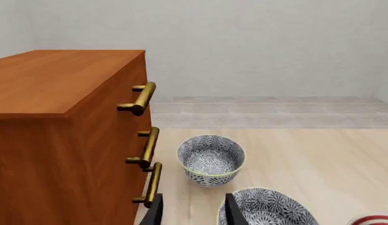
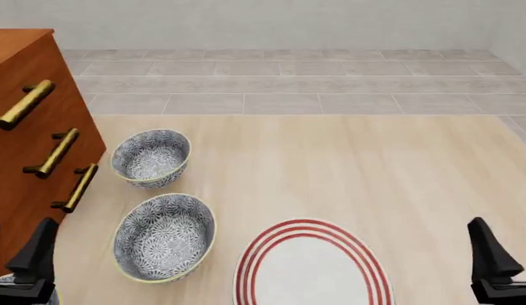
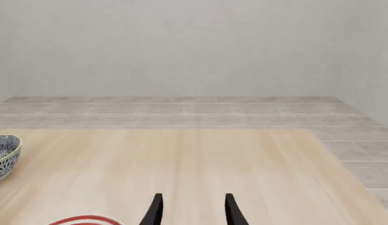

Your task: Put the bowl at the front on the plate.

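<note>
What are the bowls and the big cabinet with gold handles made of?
The bowls look like glazed ceramic: smooth, with a painted flower pattern. The cabinet looks like polished reddish wood with visible grain. Its handles look like brass, shiny gold.

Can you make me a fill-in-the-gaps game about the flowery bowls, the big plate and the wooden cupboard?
1. The large flat white plate has three ____ rings near its rim.
2. The orange-brown wooden cabinet has ____ brass handles.
3. In the front view, ____ whole blue-grey floral bowls sit between the cabinet and the plate: one nearer, one farther.
4. The plate holds ____ bowls.

Missing words: red; three; two; no
</note>
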Tool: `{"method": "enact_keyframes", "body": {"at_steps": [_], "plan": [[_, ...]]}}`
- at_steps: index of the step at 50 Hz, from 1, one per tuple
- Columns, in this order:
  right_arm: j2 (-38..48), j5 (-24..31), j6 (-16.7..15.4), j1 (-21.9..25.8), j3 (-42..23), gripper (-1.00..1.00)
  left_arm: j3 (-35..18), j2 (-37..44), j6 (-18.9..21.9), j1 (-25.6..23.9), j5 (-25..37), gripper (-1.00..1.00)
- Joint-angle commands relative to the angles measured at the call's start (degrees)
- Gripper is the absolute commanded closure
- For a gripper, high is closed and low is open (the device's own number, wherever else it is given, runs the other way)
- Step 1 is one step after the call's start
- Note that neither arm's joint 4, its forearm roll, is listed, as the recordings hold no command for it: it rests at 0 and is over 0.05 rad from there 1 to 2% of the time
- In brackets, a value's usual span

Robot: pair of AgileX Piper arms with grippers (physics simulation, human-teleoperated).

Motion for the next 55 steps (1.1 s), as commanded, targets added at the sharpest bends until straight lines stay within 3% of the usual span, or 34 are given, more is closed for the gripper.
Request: {"method": "enact_keyframes", "body": {"at_steps": [1, 26, 29, 34, 35, 37, 41, 44, 47, 55], "plan": [[0.37, -0.2, 0.01, 0.0, -0.12, -1.0, -0.18, 0.1, 0.0, 0.0, 0.1, -1.0], [0.31, -0.2, 0.03, 0.0, -0.06, -1.0, -0.18, 0.46, -0.1, 0.07, -0.11, -1.0], [0.32, -0.2, 0.03, 0.02, -0.06, -1.0, -0.56, 8.07, -1.45, 0.09, -3.35, -1.0], [0.31, -0.2, 0.03, 0.01, -0.06, -1.0, -6.5, 10.46, -0.58, -1.78, 5.02, -1.0], [0.31, -0.2, 0.03, 0.01, -0.06, -1.0, -7.67, 12.71, -2.96, -1.55, 7.4, -1.0], [0.31, -0.2, 0.03, 0.0, -0.06, -1.0, -9.28, 11.25, -3.7, -1.28, 10.88, -1.0], [0.3, -0.2, 0.03, 0.01, -0.06, -1.0, -12.09, 14.25, -3.04, 0.23, 16.96, -1.0], [0.32, -0.2, 0.03, 0.01, -0.06, -1.0, -14.3, 15.98, -7.49, -0.94, 21.12, -1.0], [0.31, -0.2, 0.04, 0.01, -0.06, -1.0, -16.6, 15.89, -8.99, -1.05, 25.23, -1.0], [0.31, -0.2, 0.04, -0.01, -0.06, -1.0, -24.3, 17.25, -10.28, -1.3, 38.01, -1.0]]}}
